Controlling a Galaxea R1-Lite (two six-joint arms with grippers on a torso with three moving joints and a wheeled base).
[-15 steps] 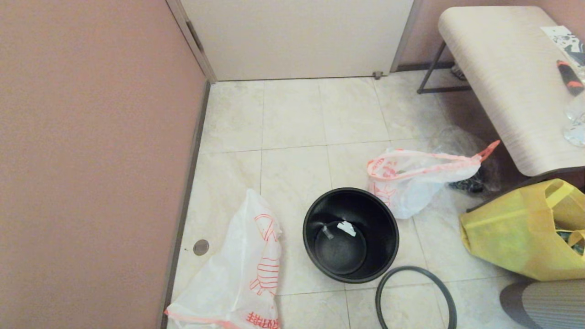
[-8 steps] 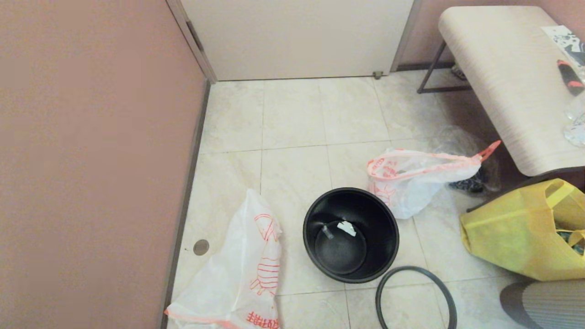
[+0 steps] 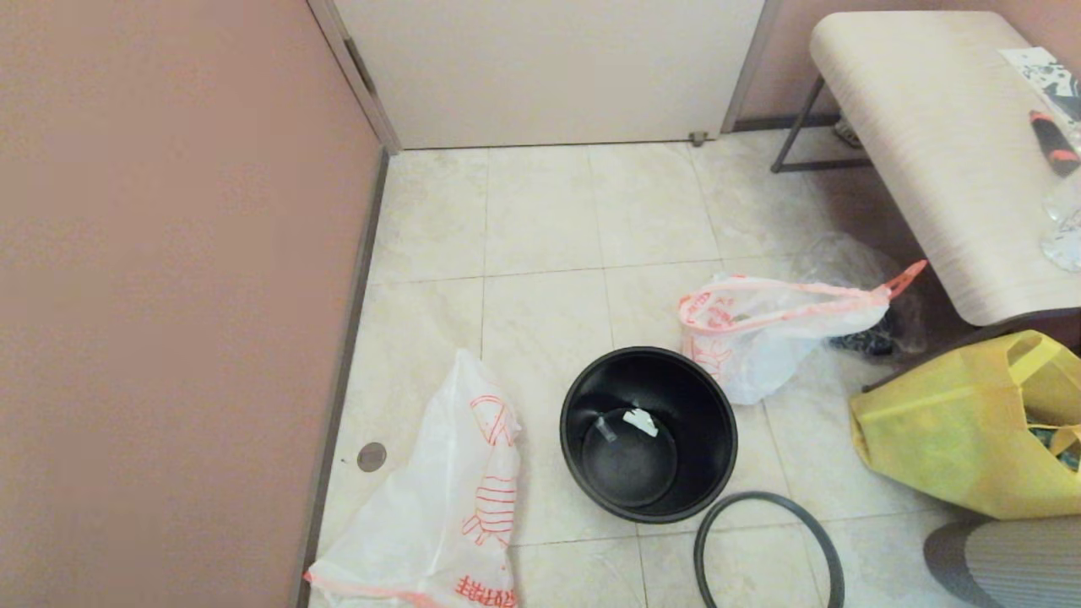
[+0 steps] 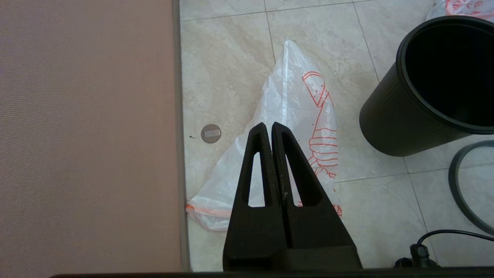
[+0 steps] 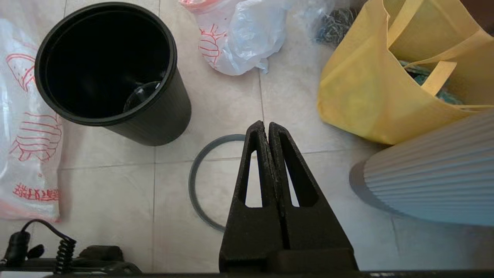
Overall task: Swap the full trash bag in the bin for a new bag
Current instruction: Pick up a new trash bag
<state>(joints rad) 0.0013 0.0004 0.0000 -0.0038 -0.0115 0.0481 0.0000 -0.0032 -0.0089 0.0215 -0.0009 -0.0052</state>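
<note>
The black bin [image 3: 646,353] stands upright on the tiled floor without a liner; a small white scrap [image 3: 640,420] lies on its bottom. The new bag [image 3: 439,498] lies flat on the floor left of the bin, close to the wall. The full trash bag [image 3: 760,338] lies behind the bin to the right, its pink hem band pulled out. The dark grey rim ring [image 3: 764,500] lies on the floor in front of the bin, to the right. My left gripper [image 4: 269,124] is shut and empty above the new bag [image 4: 293,100]. My right gripper [image 5: 266,123] is shut and empty above the ring [image 5: 192,181].
A pink wall [image 3: 169,295] runs along the left, and a door [image 3: 549,67] closes the far end. A pale bench [image 3: 929,127] stands at the right, with a yellow bag [image 3: 946,431] below its near end. A grey ribbed object [image 3: 1013,561] sits at the near right.
</note>
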